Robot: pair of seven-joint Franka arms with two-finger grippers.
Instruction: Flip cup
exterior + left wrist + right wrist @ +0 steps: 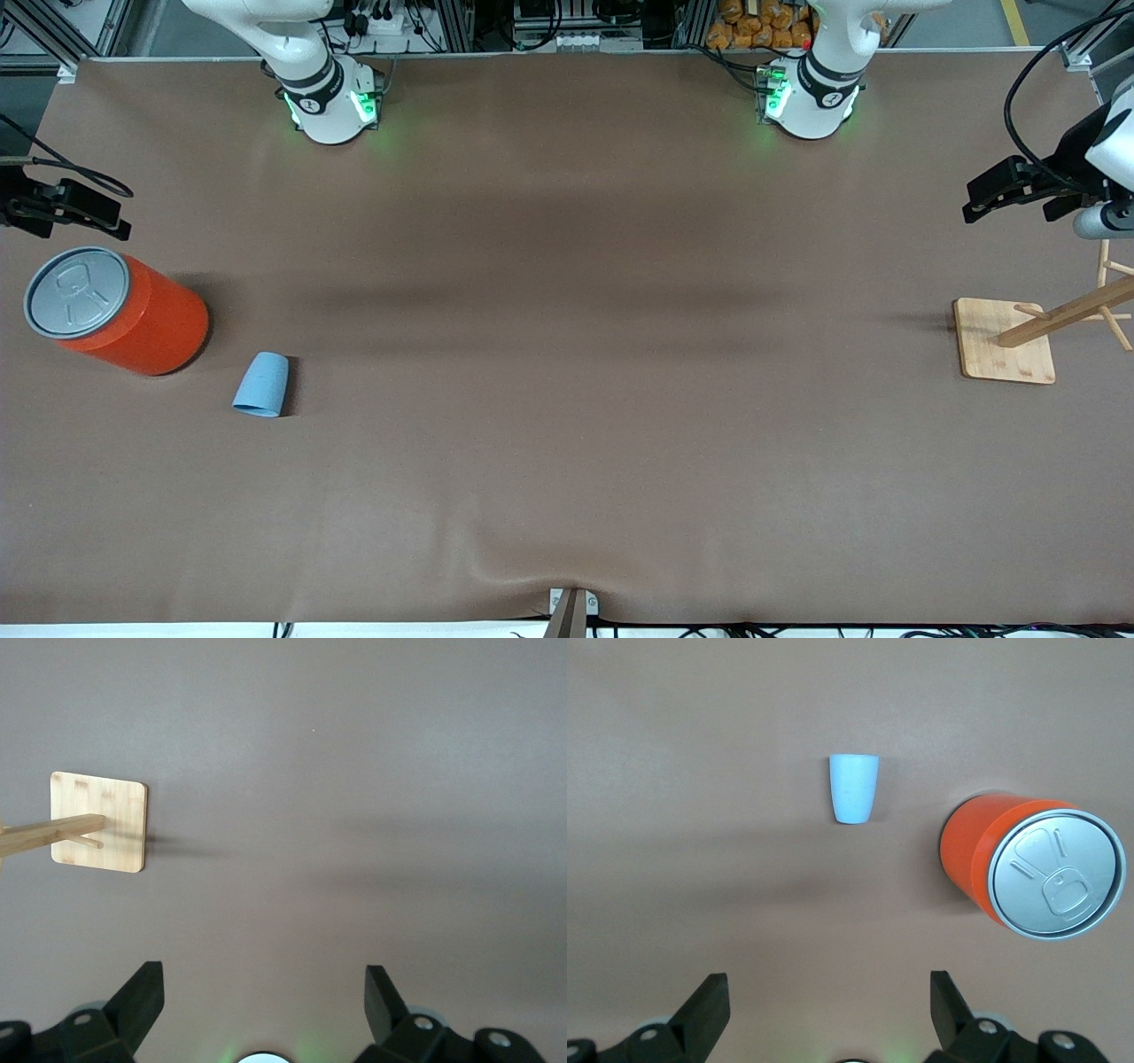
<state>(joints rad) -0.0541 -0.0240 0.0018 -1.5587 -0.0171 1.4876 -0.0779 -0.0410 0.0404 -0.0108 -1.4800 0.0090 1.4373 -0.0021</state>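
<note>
The small light-blue cup [261,385] lies on its side on the brown table near the right arm's end, its wide end toward the front camera. It also shows in the right wrist view [854,789]. My right gripper [122,221] hangs open and empty in the air near the table's edge at that end, above the orange can and apart from the cup; its jaws [830,992] stand wide apart. My left gripper [968,202] waits open and empty in the air at the left arm's end [264,992], over bare table beside the wooden rack.
A large orange can [133,315] with a grey pull-tab top stands beside the cup, nearer the table's end; it also shows in the right wrist view [1028,866]. A wooden peg rack on a square base [1004,353] stands at the left arm's end [120,828].
</note>
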